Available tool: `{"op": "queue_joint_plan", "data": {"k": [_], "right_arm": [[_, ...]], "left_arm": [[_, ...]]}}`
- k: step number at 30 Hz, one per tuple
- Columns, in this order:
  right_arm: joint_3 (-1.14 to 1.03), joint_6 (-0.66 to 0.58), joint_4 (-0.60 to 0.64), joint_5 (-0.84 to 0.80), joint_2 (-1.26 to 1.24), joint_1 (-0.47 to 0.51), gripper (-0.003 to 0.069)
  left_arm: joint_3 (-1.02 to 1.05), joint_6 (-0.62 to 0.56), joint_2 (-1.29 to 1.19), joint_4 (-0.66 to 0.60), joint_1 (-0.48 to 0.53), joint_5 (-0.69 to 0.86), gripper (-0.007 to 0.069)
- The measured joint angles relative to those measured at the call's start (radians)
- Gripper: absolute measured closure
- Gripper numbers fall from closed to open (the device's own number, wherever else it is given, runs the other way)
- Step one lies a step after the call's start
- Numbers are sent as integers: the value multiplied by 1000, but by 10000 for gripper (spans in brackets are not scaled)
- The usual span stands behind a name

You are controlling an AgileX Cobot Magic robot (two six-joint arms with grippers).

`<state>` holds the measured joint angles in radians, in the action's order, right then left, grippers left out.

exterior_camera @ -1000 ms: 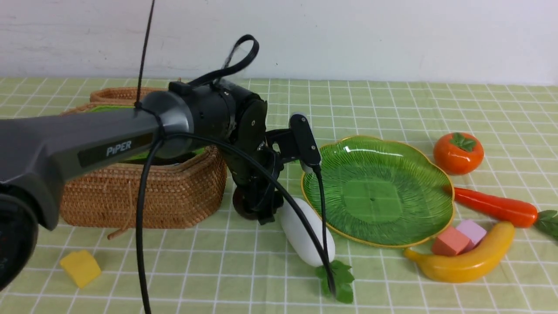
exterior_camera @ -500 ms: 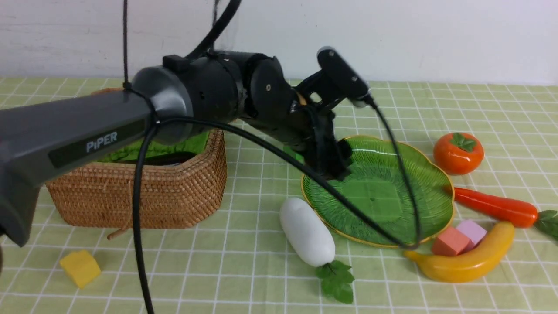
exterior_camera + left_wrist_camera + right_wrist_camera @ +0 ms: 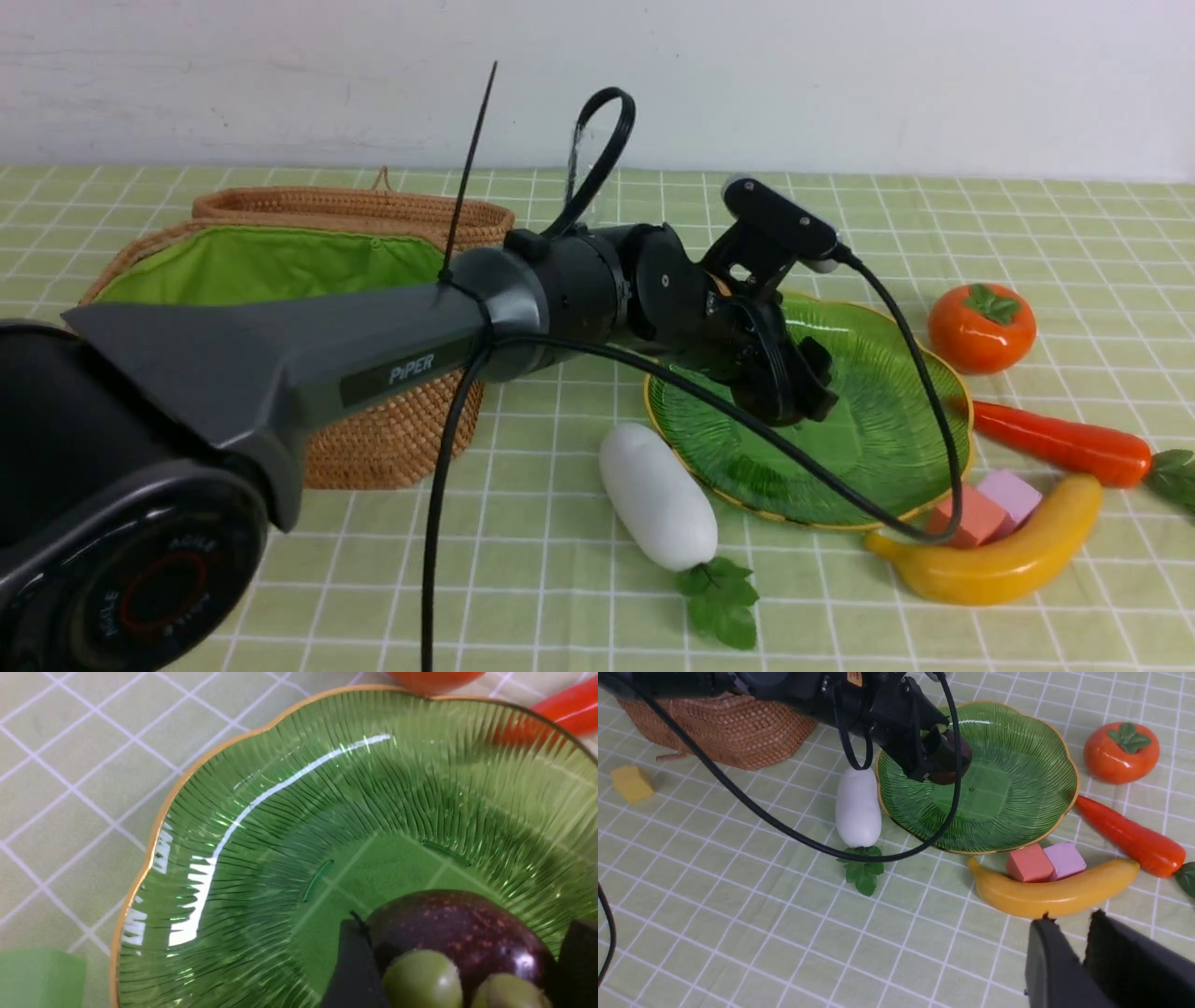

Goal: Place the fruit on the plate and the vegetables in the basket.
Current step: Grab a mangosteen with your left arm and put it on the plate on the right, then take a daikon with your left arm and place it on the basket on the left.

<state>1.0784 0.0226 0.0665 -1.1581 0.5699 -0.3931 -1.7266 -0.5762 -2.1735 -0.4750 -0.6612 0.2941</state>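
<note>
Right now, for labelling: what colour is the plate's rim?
Gold rim, clearest in left wrist view.

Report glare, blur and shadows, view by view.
Front view: the light is even and soft with only faint shadows, and the left arm looms large and slightly soft close to the lens. Left wrist view: a white streak of glare runs across the plate, and the mangosteen shows a small highlight. Right wrist view: the scene is sharp, but the right tool is a dark, blurred shape near the lens.

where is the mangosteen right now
In the left wrist view the mangosteen sits between the left gripper's jaws, over the green plate. In the front view that is right of the basket, behind the white radish.
</note>
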Motion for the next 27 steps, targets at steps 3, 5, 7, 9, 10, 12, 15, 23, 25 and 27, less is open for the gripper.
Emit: {"op": "queue_joint_plan", "data": {"k": [3, 5, 7, 9, 10, 12, 15, 23, 25, 27], "right_arm": [[0, 0, 19, -3, 0, 0, 527], [0, 1, 21, -3, 0, 0, 526], [0, 1, 21, -3, 0, 0, 526], [0, 1, 24, -3, 0, 0, 528], [0, 1, 25, -3, 0, 0, 529], [0, 1, 25, -4, 0, 0, 529], [0, 1, 25, -9, 0, 0, 529], [0, 0, 25, -27, 0, 0, 529], [0, 0, 25, -29, 0, 0, 529], [0, -1, 25, -29, 0, 0, 529]], "left_arm": [[0, 0, 2, -1, 0, -5, 25], [0, 1, 10, -2, -1, -7, -20], [0, 1, 27, -2, -1, -3, -40], [0, 1, 55, -2, -1, 8, -42], [0, 1, 65, -2, -1, 18, -39], [0, 3, 102, -3, -1, 51, -22], [0, 47, 162, -2, -1, 135, 39], [-10, 555, 337, 120, -4, 592, 521], [-10, 601, 335, 161, -7, 681, 581], [-10, 632, 325, 196, -8, 743, 604]]}}
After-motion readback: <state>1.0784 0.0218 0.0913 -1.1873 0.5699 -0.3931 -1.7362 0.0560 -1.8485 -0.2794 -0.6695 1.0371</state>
